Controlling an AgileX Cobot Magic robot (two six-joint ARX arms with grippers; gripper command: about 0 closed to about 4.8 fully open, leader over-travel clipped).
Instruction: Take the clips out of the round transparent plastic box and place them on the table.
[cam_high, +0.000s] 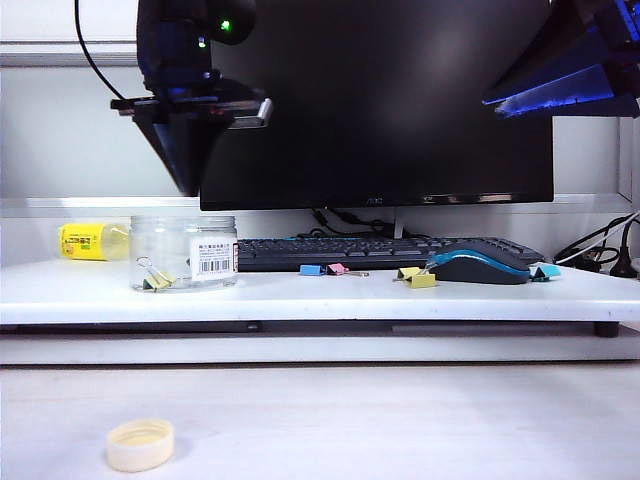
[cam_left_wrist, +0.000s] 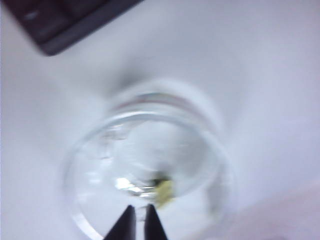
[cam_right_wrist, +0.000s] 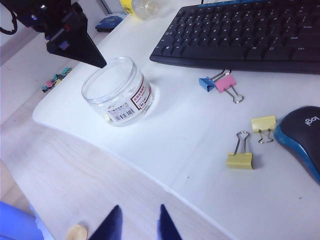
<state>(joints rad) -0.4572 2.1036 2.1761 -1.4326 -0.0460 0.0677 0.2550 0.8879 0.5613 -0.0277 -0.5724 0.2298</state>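
Observation:
The round transparent plastic box (cam_high: 185, 252) stands on the left of the white table (cam_high: 330, 296), with one yellow clip (cam_high: 155, 280) inside it. Straight above it hangs my left gripper (cam_high: 188, 186), pointing down. In the blurred left wrist view, the left gripper (cam_left_wrist: 139, 216) shows only a narrow slit between its jaws and holds nothing, over the box (cam_left_wrist: 95, 165) and the yellow clip (cam_left_wrist: 164, 192). Blue (cam_right_wrist: 206, 83), pink (cam_right_wrist: 225, 84) and two yellow clips (cam_right_wrist: 240, 160) lie on the table. My right gripper (cam_right_wrist: 140, 212) stands open and empty over the wood-look surface, away from the box (cam_right_wrist: 117, 92).
A black keyboard (cam_high: 340, 250) and a monitor (cam_high: 380, 100) stand behind the clips. A dark mouse (cam_high: 480, 265) lies at the right, with another blue clip (cam_high: 545, 271) beside it. A yellow-labelled bottle (cam_high: 90, 241) lies behind the box. A cream lid (cam_high: 140, 444) rests on the lower surface.

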